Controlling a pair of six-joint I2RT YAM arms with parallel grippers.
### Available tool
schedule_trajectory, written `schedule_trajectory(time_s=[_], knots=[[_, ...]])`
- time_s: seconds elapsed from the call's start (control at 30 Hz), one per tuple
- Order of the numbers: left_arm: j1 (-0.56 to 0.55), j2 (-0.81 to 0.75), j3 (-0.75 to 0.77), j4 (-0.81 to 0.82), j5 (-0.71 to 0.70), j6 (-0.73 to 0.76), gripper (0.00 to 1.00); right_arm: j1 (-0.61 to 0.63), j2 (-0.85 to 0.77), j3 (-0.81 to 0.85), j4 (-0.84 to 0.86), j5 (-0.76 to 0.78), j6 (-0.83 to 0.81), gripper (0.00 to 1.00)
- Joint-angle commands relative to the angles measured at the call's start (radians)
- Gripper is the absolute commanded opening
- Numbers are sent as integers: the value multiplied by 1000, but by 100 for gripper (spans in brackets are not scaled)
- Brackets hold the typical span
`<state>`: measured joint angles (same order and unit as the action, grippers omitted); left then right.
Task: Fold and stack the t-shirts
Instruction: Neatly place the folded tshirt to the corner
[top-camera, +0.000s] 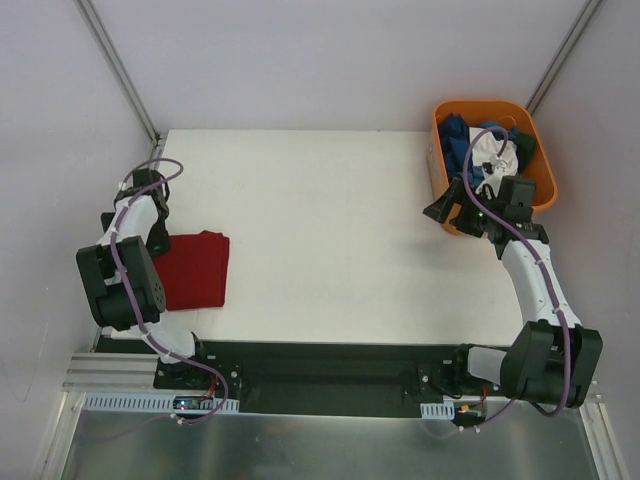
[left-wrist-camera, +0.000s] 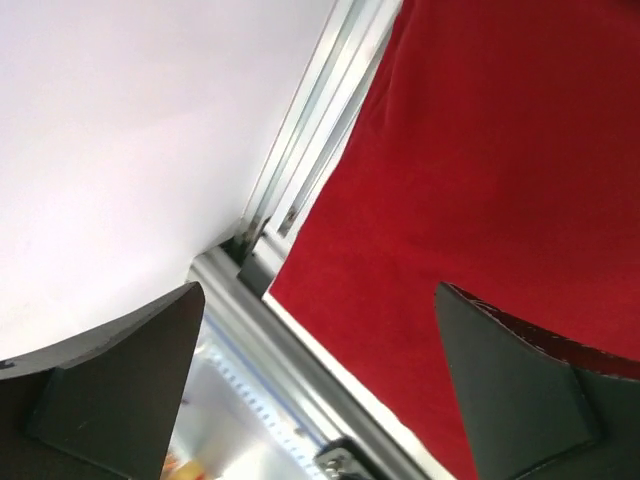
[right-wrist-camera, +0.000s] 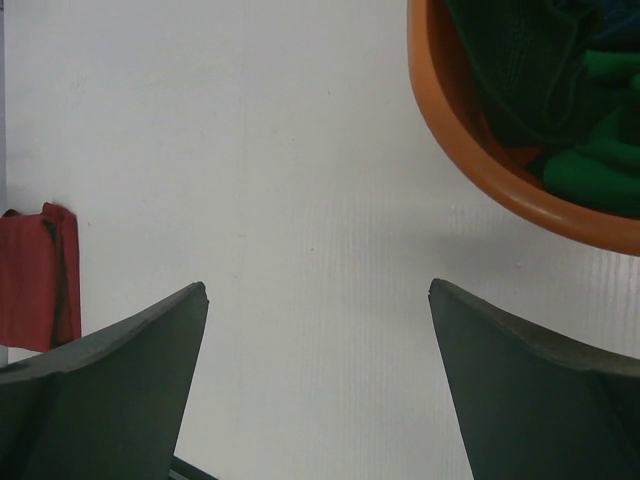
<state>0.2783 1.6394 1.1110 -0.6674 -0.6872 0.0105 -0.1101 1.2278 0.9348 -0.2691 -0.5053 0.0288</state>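
Observation:
A dark red t-shirt (top-camera: 195, 268) lies folded at the left edge of the white table (top-camera: 330, 230). It fills the right of the left wrist view (left-wrist-camera: 480, 150) and shows small in the right wrist view (right-wrist-camera: 35, 290). My left gripper (top-camera: 160, 240) is open and empty over the shirt's left edge, with the jaws wide apart (left-wrist-camera: 320, 300). My right gripper (top-camera: 440, 210) is open and empty (right-wrist-camera: 318, 300) over bare table, just left of the orange tub (top-camera: 545, 175). The tub holds crumpled blue (top-camera: 455, 135), white (top-camera: 497, 155) and green (right-wrist-camera: 600, 160) t-shirts.
The tub's orange rim (right-wrist-camera: 450, 130) is close to my right gripper's upper right. An aluminium frame rail (left-wrist-camera: 320, 130) runs along the table's left edge beside the red shirt. Grey walls close in the back and sides.

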Motion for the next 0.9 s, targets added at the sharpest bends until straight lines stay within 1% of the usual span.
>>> schedule_trajectory(time_s=[0.0, 0.07, 0.13, 0.17, 0.2, 0.23, 0.27, 0.3, 0.33, 0.37, 0.43, 0.5, 0.53, 0.6, 0.67, 0.73, 0.77, 0.87], knots=[[-36, -128, 119, -95, 136, -132, 99, -10, -62, -17, 64, 27, 28, 97], [-80, -220, 130, -69, 257, -171, 99, -8, -94, -33, 89, 50, 37, 97], [-154, -283, 124, -23, 345, -185, 99, -8, -120, -68, 111, 80, 51, 97], [-178, -349, 115, 9, 427, -194, 99, -7, -143, -82, 142, 115, 54, 97], [-233, -383, 104, 87, 480, -202, 99, -5, -151, -105, 157, 128, 57, 97], [-255, -418, 63, 135, 544, -231, 99, -2, -157, -114, 171, 139, 60, 97], [-275, -491, 31, 206, 675, -239, 99, 4, -168, -122, 195, 160, 56, 97], [-275, -525, -3, 326, 728, -254, 99, 24, -172, -126, 199, 177, 56, 97], [-315, -558, -73, 394, 754, -314, 99, 38, -177, -131, 202, 195, 46, 97], [-324, -605, -103, 444, 779, -331, 99, 59, -185, -129, 199, 242, 18, 97], [-352, -628, -152, 511, 773, -359, 99, 131, -188, -125, 189, 299, -3, 97], [-366, -627, -161, 512, 762, -360, 99, 197, -185, -129, 200, 353, -21, 97], [-375, -624, -177, 519, 762, -365, 99, 210, -180, -131, 200, 364, -21, 97], [-419, -606, -189, 525, 747, -353, 99, 230, -168, -146, 214, 372, -17, 97], [-470, -586, -212, 540, 698, -330, 99, 237, -177, -186, 243, 384, -12, 97], [-494, -576, -227, 549, 665, -310, 99, 240, -191, -223, 264, 381, -3, 97], [-504, -575, -234, 560, 635, -307, 99, 240, -206, -240, 309, 381, 3, 97], [-510, -570, -255, 580, 646, -300, 99, 243, -224, -267, 300, 401, 0, 97]])
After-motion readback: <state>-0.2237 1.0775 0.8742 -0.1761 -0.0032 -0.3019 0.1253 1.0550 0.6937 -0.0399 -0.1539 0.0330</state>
